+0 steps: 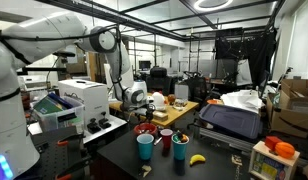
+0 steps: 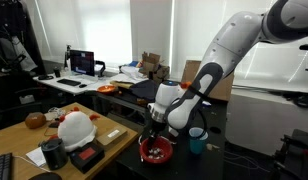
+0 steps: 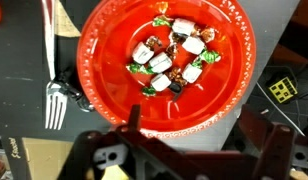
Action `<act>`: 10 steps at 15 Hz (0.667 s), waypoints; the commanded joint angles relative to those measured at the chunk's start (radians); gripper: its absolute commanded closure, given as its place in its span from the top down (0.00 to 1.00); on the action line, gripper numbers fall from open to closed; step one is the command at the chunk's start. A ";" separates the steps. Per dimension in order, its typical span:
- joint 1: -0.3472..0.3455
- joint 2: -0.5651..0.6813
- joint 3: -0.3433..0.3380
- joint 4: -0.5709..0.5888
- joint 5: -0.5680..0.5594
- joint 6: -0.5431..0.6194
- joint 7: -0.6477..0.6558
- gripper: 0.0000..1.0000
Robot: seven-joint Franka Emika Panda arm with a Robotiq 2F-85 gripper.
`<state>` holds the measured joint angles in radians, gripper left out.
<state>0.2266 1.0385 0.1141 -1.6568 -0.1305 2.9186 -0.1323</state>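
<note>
A red bowl fills the wrist view and holds several wrapped candies in green, white and brown. My gripper hangs open just above the bowl's near rim, one finger over the rim and the other off to the side, with nothing between them. In both exterior views the gripper points down over the red bowl on the dark table. A white plastic fork lies beside the bowl.
A teal cup, a red cup, a blue cup and a banana stand near the bowl. A white printer sits behind. A wooden desk carries a white rounded object and a black mug.
</note>
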 commanded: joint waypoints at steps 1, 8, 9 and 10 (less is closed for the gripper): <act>-0.055 0.108 0.078 0.135 0.024 -0.048 -0.025 1.00; -0.047 0.198 0.069 0.233 0.049 -0.025 0.024 1.00; -0.045 0.197 0.065 0.233 0.056 -0.019 0.032 1.00; -0.045 0.194 0.064 0.226 0.063 -0.014 0.041 1.00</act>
<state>0.1788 1.2235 0.1826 -1.4495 -0.0911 2.9107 -0.1203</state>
